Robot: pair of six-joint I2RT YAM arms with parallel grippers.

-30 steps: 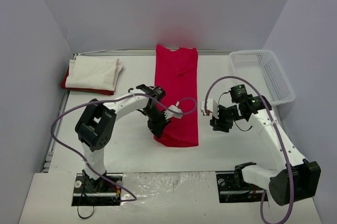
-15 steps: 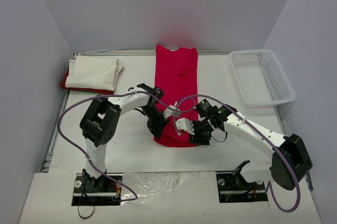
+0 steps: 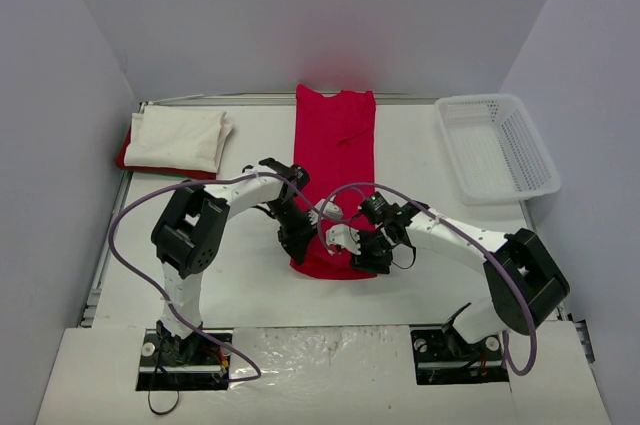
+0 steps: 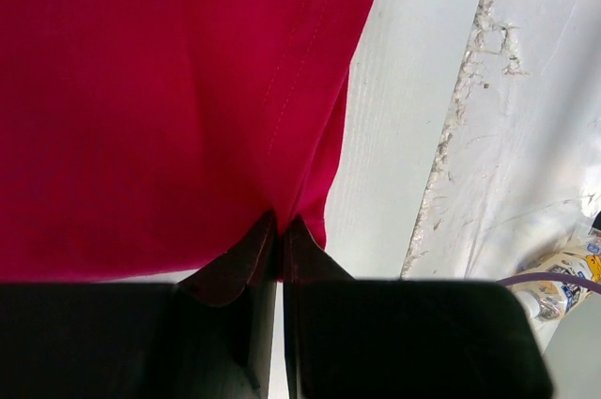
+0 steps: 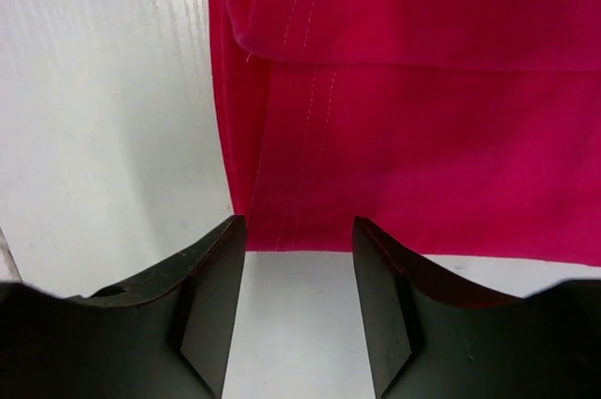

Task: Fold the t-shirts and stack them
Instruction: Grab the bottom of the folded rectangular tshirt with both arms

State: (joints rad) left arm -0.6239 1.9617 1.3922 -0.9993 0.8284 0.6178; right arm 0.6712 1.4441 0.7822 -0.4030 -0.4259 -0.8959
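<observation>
A red t-shirt (image 3: 335, 160) lies in a long narrow strip down the middle of the table, its hem end nearest the arms. My left gripper (image 3: 298, 243) is shut on the near left edge of this shirt; in the left wrist view the cloth (image 4: 169, 89) puckers into the closed tips of the left gripper (image 4: 280, 221). My right gripper (image 3: 366, 257) is open at the near right corner. In the right wrist view the right gripper (image 5: 299, 225) has the shirt's corner between its fingertips, just over the hem (image 5: 423, 136). A folded white t-shirt (image 3: 178, 138) rests on a folded red one (image 3: 124, 153) at the back left.
A white lattice basket (image 3: 497, 145) stands at the back right, by the right wall. Purple cables loop over both arms above the near end of the shirt. The table's rough front edge (image 4: 470, 89) runs close to the left gripper.
My right arm has swung left from beside the shirt to its near right corner, jaws still open. The left gripper has kept its grip on the left edge, barely moving.
</observation>
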